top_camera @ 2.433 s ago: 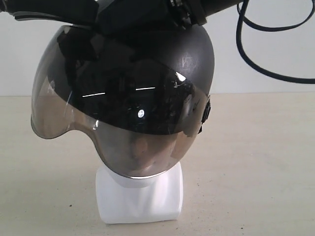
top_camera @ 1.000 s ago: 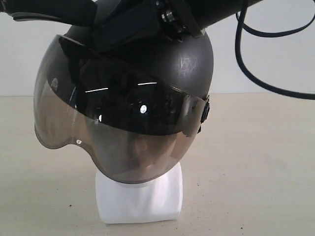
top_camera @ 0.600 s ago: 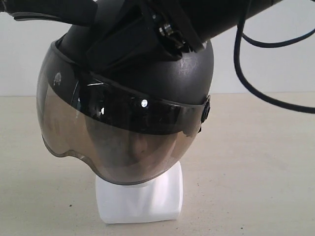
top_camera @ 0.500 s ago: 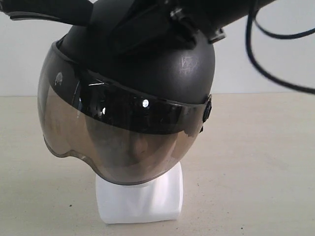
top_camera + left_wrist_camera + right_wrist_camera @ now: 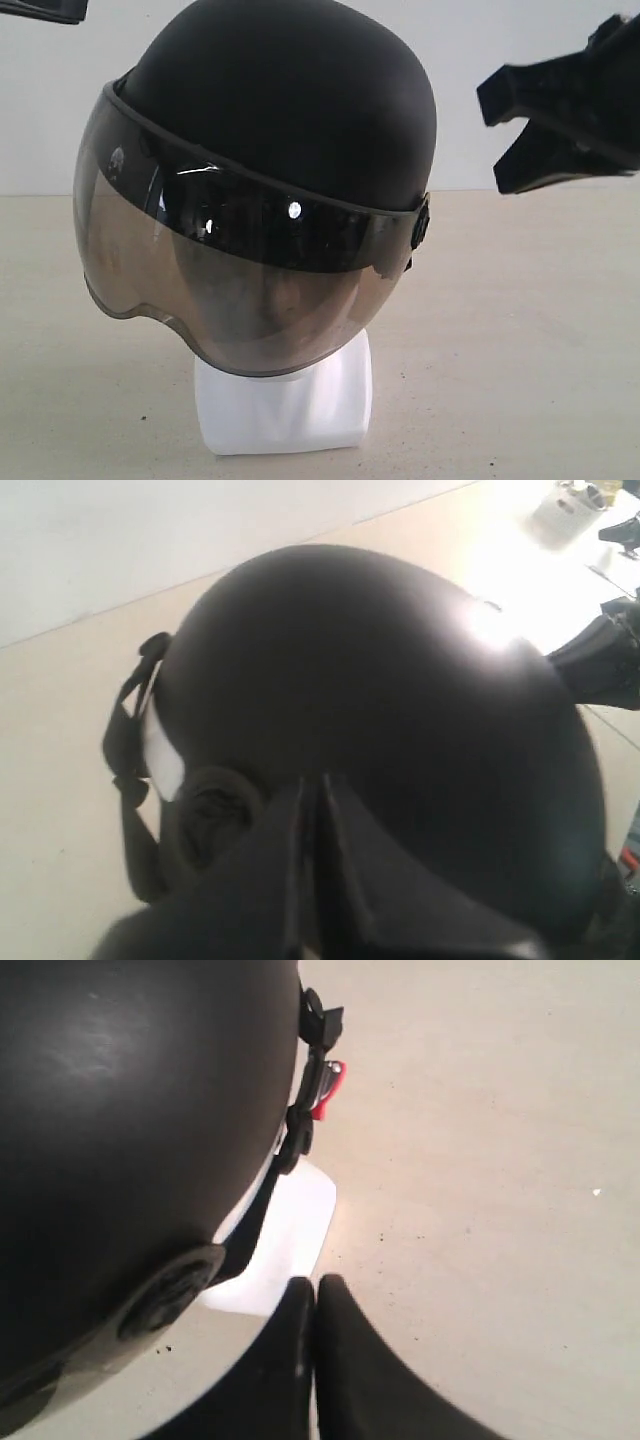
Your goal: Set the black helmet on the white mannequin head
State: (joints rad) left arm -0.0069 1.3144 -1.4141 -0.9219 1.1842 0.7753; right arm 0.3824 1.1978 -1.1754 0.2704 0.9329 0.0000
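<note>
Clearly the black helmet (image 5: 290,100) sits on the white mannequin head (image 5: 285,400), so every place below is given from the helmet.

Up and to the left of the helmet, at the very corner of the exterior view, only a dark sliver of the left gripper (image 5: 311,790) shows, apart from the shell. Its own wrist camera looks down over the crown. There the two fingers (image 5: 345,850) lie almost flat against each other, with only a thin slit between them and nothing in it.

The helmet's matte dome covers the top of the head. Its smoke-brown visor (image 5: 200,290) is swung down over the front and juts out to the left. A face shape shows dimly through the tint. Below the visor's lower rim, only the neck and blocky white base stand clear, resting on the beige table (image 5: 520,350). A round visor pivot (image 5: 420,225) sits on the helmet's right side. In the right wrist view, a black strap with a red clip (image 5: 330,1085) hangs from the helmet's edge. In the left wrist view, another black strap (image 5: 125,750) hangs at the rim.

To the right of the helmet, level with its shell and well clear of it, hangs the right gripper (image 5: 313,1295). Its fingers (image 5: 350,1360) are pressed tight together and grip nothing.
</note>
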